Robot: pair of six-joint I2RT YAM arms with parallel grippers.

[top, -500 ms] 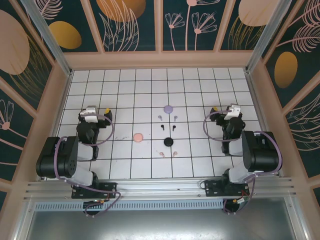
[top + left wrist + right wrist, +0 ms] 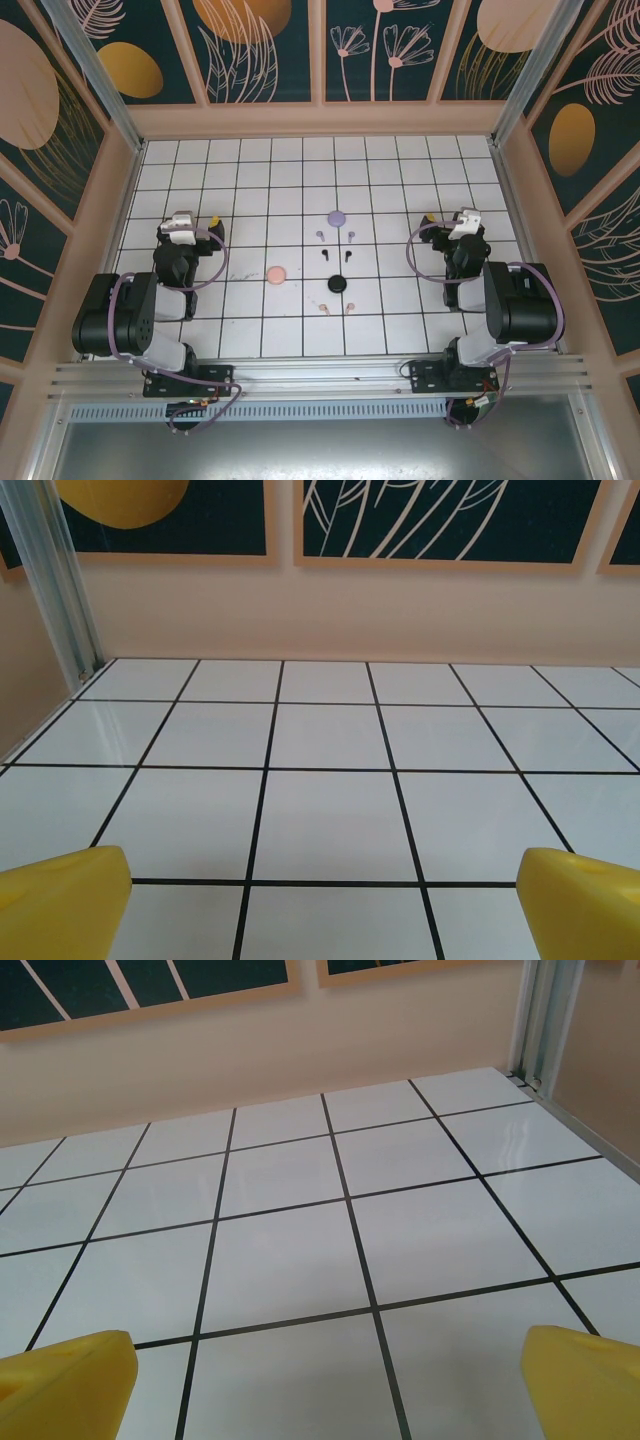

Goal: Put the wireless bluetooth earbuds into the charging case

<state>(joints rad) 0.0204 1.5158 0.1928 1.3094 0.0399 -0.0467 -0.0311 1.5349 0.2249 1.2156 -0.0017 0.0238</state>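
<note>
Six tiny stemmed earbuds lie at the middle of the tiled table: a lilac pair (image 2: pixel 319 236) (image 2: pixel 351 236), a black pair (image 2: pixel 324 254) (image 2: pixel 348 255) and a pale pink pair (image 2: pixel 323 309) (image 2: pixel 349 308). Three round discs of matching colours lie among them: lilac (image 2: pixel 336 216), pink (image 2: pixel 276 273) and black (image 2: pixel 336 285). My left gripper (image 2: pixel 196 221) (image 2: pixel 325 900) rests far to their left, open, with only bare tile between its yellow fingertips (image 2: pixel 62 900). My right gripper (image 2: pixel 447 219) (image 2: pixel 330 1380) sits far to their right, open too, with nothing between its fingertips (image 2: pixel 585 1380).
Peach walls with dark floral panels enclose the white tiled table (image 2: pixel 250 170) on three sides. An aluminium rail (image 2: pixel 320 375) runs along the near edge by the arm bases. Both wrist views look across bare tiles toward the back wall (image 2: pixel 330 610).
</note>
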